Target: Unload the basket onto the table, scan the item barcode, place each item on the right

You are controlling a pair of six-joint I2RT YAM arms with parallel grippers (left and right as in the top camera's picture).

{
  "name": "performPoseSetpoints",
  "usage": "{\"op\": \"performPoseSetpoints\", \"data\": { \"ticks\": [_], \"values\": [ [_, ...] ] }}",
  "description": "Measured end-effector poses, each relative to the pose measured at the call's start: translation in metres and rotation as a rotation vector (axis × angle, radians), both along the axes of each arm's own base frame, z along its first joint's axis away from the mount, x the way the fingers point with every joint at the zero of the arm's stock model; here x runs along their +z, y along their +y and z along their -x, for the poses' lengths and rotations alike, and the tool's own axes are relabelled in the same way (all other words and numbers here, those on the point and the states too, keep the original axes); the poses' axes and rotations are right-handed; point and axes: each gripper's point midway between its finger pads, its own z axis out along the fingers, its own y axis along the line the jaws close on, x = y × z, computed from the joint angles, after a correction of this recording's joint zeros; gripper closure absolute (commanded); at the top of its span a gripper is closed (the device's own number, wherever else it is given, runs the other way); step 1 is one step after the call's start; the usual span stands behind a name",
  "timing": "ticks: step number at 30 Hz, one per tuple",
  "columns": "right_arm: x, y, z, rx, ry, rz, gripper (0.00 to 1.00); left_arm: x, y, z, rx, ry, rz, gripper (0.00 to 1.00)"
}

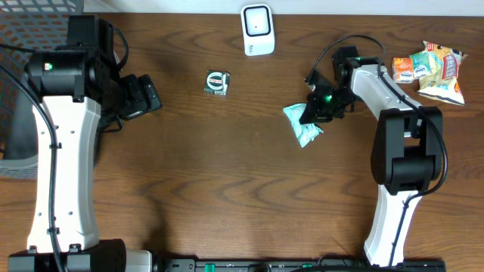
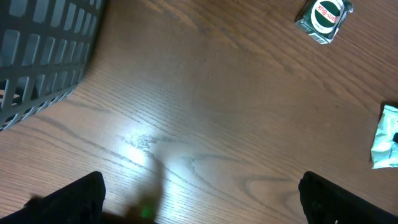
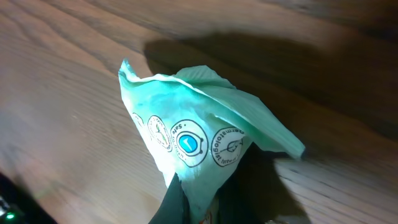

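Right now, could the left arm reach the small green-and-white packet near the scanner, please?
Probably yes. The left gripper has its jaws wide open and empty, and only bare table lies between it and the green-and-white packet; the right gripper is farther off, shut on the teal pouch.

**Brown worktop point(image 1: 227, 189), softly lit**

Grained wood fills every view, with a pale strip point(image 1: 166, 6) along its far edge. A grey mesh basket point(image 1: 30, 30) sits at its left end. A patch of glare point(image 2: 140, 142) shines on the wood.

Basket point(image 1: 11, 83) cut by left edge, teal packet point(image 3: 193, 124) bottom — cropped
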Motion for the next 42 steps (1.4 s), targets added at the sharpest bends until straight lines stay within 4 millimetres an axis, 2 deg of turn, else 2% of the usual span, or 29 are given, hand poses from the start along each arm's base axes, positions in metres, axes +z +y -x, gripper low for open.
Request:
{"op": "performPoseSetpoints", "data": {
  "ticks": [5, 8, 9, 10, 11, 16, 19, 24, 27, 30, 35, 38, 42],
  "values": [
    [0.013, 0.028, -0.006, -0.015, -0.009, -0.137, 0.99, 0.0, 0.0, 0.0, 0.0, 0.0, 0.0, 0.02],
    [0.032, 0.045, -0.03, -0.059, -0.059, -0.23, 0.99, 0.0, 0.0, 0.0, 0.0, 0.0, 0.0, 0.02],
    [0.041, 0.049, -0.043, -0.079, -0.09, -0.253, 0.99, 0.0, 0.0, 0.0, 0.0, 0.0, 0.0, 0.02],
    [0.059, 0.056, -0.067, -0.112, -0.156, -0.292, 0.99, 0.0, 0.0, 0.0, 0.0, 0.0, 0.0, 0.02],
    [0.073, 0.06, -0.082, -0.13, -0.206, -0.319, 0.98, 0.0, 0.0, 0.0, 0.0, 0.0, 0.0, 0.02],
    [0.144, 0.082, -0.148, -0.237, -0.434, -0.412, 0.99, 0.0, 0.0, 0.0, 0.0, 0.0, 0.0, 0.02],
    [0.174, 0.104, -0.169, -0.312, -0.509, -0.466, 0.99, 0.0, 0.0, 0.0, 0.0, 0.0, 0.0, 0.02],
    [0.204, 0.132, -0.188, -0.415, -0.576, -0.565, 0.99, 0.0, 0.0, 0.0, 0.0, 0.0, 0.0, 0.02],
    [0.2, 0.13, -0.197, -0.505, -0.561, -0.559, 0.99, 0.0, 0.0, 0.0, 0.0, 0.0, 0.0, 0.02],
    [0.181, 0.122, -0.211, -0.581, -0.554, -0.533, 0.99, 0.0, 0.0, 0.0, 0.0, 0.0, 0.0, 0.02],
    [0.122, 0.111, -0.224, -0.656, -0.488, -0.467, 0.99, 0.0, 0.0, 0.0, 0.0, 0.0, 0.0, 0.02],
    [0.097, 0.109, -0.224, -0.664, -0.456, -0.439, 0.99, 0.0, 0.0, 0.0, 0.0, 0.0, 0.0, 0.02],
    [0.091, 0.109, -0.223, -0.636, -0.457, -0.433, 0.99, 0.0, 0.0, 0.0, 0.0, 0.0, 0.0, 0.02]
  ]
}}
